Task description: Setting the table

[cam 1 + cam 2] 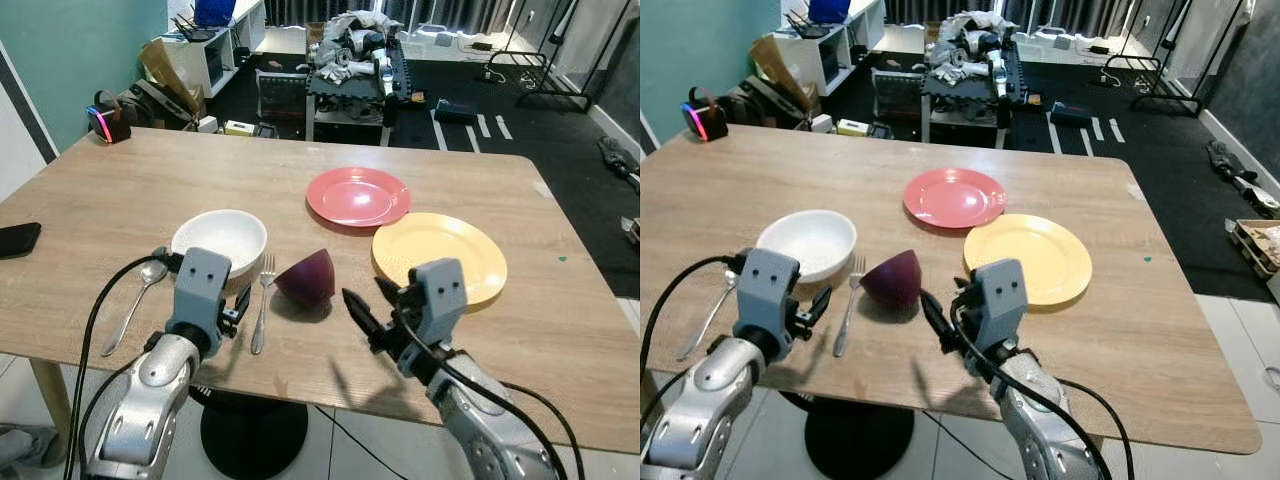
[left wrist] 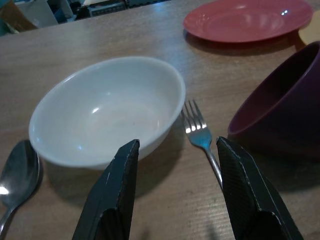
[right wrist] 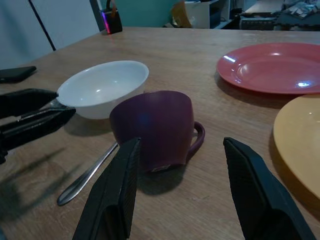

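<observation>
My right gripper (image 1: 372,300) hangs low over the near table edge, jaws spread wide and empty, aimed at the purple cup (image 3: 156,127), which sits just ahead of the fingertips without touching them. The cup looks tipped on its side, with its handle (image 3: 197,140) toward the yellow plate (image 1: 440,255); whether the rim bears on the wood I cannot tell. My left gripper (image 2: 177,192) is likewise open and empty, hovering near the white bowl (image 1: 220,238), with the fork (image 1: 262,305) just beside its right finger. Judgement: the step in hand is taking up the cup to right it or place it. The next move calls for a short advance so the fingers straddle the cup body, then a close. The curved wall may roll under a one-sided touch, so both pads should meet it together. Obstacles: the fork lies close along the cup's left flank and could be nudged; my left gripper is near enough to crowd that side. A spoon (image 1: 135,300) lies left of the bowl. The red plate (image 1: 358,195) sits beyond, its edge meeting the yellow plate. A black phone (image 1: 18,238) rests at the table's (image 1: 560,330) left edge.
</observation>
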Available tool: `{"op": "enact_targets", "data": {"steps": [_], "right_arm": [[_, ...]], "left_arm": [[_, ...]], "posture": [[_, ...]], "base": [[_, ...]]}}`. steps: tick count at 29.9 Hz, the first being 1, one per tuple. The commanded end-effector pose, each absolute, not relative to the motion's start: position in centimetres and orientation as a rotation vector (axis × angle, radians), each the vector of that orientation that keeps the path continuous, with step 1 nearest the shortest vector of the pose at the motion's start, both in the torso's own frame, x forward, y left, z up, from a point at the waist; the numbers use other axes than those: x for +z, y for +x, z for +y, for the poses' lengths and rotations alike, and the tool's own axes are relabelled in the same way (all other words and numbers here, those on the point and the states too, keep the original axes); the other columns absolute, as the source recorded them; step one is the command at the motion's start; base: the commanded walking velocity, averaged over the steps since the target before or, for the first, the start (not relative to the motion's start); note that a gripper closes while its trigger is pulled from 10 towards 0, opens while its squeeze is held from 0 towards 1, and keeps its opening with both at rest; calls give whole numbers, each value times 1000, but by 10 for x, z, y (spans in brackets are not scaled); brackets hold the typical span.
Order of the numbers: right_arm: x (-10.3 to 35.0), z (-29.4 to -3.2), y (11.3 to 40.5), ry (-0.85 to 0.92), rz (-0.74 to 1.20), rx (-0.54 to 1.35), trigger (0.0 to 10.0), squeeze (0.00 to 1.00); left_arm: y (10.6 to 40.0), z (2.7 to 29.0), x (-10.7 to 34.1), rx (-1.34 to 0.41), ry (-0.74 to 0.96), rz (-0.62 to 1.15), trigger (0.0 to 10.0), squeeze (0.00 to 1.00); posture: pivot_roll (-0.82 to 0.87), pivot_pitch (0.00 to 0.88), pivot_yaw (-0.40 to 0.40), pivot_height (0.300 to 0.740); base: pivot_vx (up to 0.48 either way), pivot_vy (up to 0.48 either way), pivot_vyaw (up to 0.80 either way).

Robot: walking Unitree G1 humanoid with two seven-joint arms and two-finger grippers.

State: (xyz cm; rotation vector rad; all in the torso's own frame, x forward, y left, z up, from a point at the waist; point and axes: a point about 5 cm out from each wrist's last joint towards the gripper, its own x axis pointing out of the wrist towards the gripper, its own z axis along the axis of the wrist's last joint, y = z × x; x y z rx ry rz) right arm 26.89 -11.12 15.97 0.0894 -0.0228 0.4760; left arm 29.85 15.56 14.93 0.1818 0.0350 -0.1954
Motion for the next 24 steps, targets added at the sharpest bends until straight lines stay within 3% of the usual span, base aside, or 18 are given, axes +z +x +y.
{"op": "enact_targets", "data": {"steps": [1, 18, 24], "right_arm": [[157, -114, 270, 85, -13, 455, 10000, 0], [160, -121, 277, 107, -40, 354, 10000, 0], [147, -129, 284, 67, 34, 267, 10000, 0]], "left_arm": [[299, 157, 144, -194, 193, 56, 10000, 0], [303, 157, 151, -205, 224, 32, 10000, 0], [302, 155, 151, -196, 214, 27, 10000, 0]], "posture": [[-49, 0, 85, 740], [-18, 0, 93, 740], [-21, 0, 79, 740]], "base": [[0, 0, 0], [0, 0, 0], [0, 0, 0]]}}
